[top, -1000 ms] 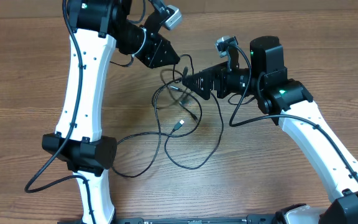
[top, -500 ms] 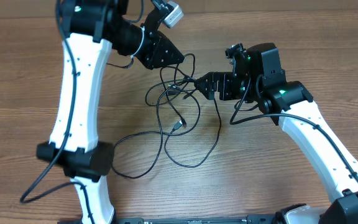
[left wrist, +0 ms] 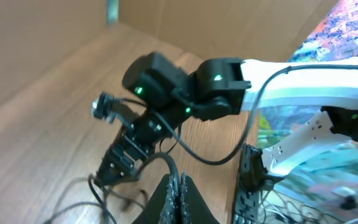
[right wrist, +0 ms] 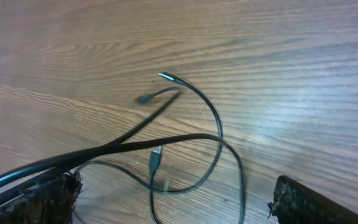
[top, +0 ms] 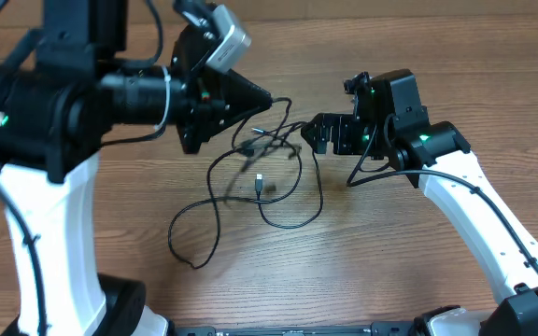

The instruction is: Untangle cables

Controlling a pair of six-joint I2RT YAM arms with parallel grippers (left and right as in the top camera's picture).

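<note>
The thin black cables (top: 267, 140) lie in a loose tangle at the centre of the brown wooden table (top: 372, 261), knotted most densely at their 12 o'clock side and trailing off toward 8 o'clock; a small metal-tipped plug (top: 260, 184) hangs among the loops. The left gripper (left wrist: 179, 183), at 12 o'clock of the tangle, has its fingers pressed together on one strand, lifting it clear of the wood. The right gripper (top: 312, 133), at 2 o'clock, is spread wide, with strands running past one finger but nothing pinched.

The cables look light, limp and somewhat springy, so they would likely drag neighbouring loops along rather than slide free; a pinch near the plug end, or just beside the crossing, seems the soundest hold, since a smooth mid-span might slip.
</note>
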